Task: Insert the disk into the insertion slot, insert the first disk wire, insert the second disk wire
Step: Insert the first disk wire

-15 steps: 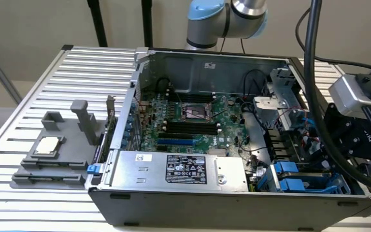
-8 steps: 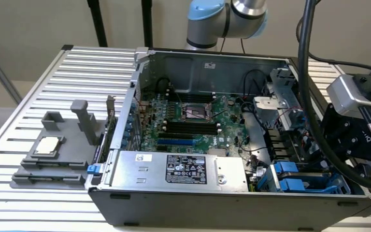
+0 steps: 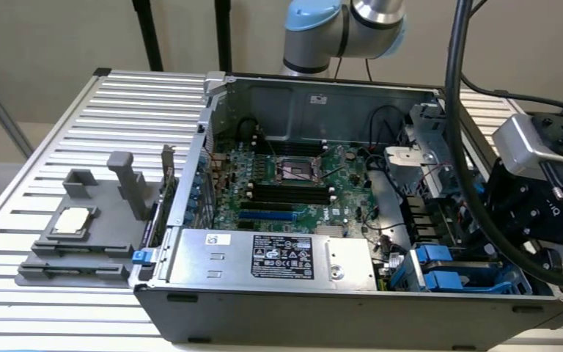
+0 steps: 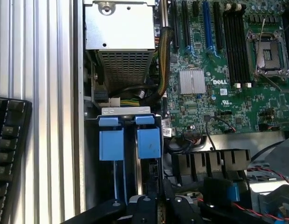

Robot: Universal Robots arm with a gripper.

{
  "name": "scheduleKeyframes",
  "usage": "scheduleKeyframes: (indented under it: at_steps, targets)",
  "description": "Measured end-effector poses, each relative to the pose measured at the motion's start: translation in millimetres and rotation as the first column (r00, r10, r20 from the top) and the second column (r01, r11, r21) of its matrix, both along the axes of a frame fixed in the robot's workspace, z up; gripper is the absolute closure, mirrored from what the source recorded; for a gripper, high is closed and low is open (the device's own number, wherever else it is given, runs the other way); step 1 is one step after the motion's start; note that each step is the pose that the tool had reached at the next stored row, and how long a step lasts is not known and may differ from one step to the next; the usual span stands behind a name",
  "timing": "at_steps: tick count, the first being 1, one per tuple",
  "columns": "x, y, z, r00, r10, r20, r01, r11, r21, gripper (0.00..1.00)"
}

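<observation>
The insertion slot is the metal bay with two bright blue tabs side by side in the near right corner of the open computer case; the exterior view shows the insertion slot beside the power supply. My gripper hangs at the exterior view's right, just above and beside that bay. In the wrist view my gripper looks straight down on the bay, closest to the blue tab nearer the motherboard. The disk's silver body and label are hidden.
The grey power-supply box fills the case's front. Behind it lies the green motherboard. Black cable bundles run next to the bay. A grey fixture holding a chip sits on the slatted table at the exterior view's left. A black keyboard lies outside the case.
</observation>
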State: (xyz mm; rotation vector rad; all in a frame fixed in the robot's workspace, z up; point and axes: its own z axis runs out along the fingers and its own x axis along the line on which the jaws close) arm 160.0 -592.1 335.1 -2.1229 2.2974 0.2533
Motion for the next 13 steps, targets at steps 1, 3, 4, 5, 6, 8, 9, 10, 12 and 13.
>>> scheduleKeyframes:
  at_steps: [1, 3, 4, 5, 6, 8, 9, 10, 12, 13]
  targets:
    - [0.0, 0.7, -0.1, 1.0, 0.0, 0.0, 0.0, 1.0, -0.0009, 0.84]
    - [0.0, 2.6, -0.3, 1.0, 0.0, -0.0001, 0.0, 1.0, -0.0029, 0.84]
    - [0.2, 3.6, -0.5, 1.0, 0.0, -0.0002, 0.0, 1.0, -0.0039, 0.84]
    - [0.5, 4.4, -0.6, 1.0, 0.0, -0.0002, 0.0, 1.0, -0.0047, 0.84]
    - [1.0, 4.8, -0.8, 1.0, 0.0, -0.0002, 0.0, 1.0, -0.0053, 0.84]
    - [2.2, 5.0, -1.0, 1.0, 0.0, -0.0004, 0.0, 1.0, -0.0063, 0.84]
    - [3.0, 5.1, -1.1, 1.0, 0.0, -0.0006, 0.0, 1.0, -0.0068, 0.84]
    - [3.5, 5.1, -1.2, 1.0, 0.0, -0.0009, 0.0, 1.0, -0.0074, 0.84]
    - [3.8, 5.1, -1.5, 1.0, 0.0, -0.0013, 0.0, 1.0, -0.0099, 0.84]
    - [3.8, 5.1, -2.0, 1.0, 0.0, -0.0014, 0.0, 0.9999, -0.0113, 0.84]
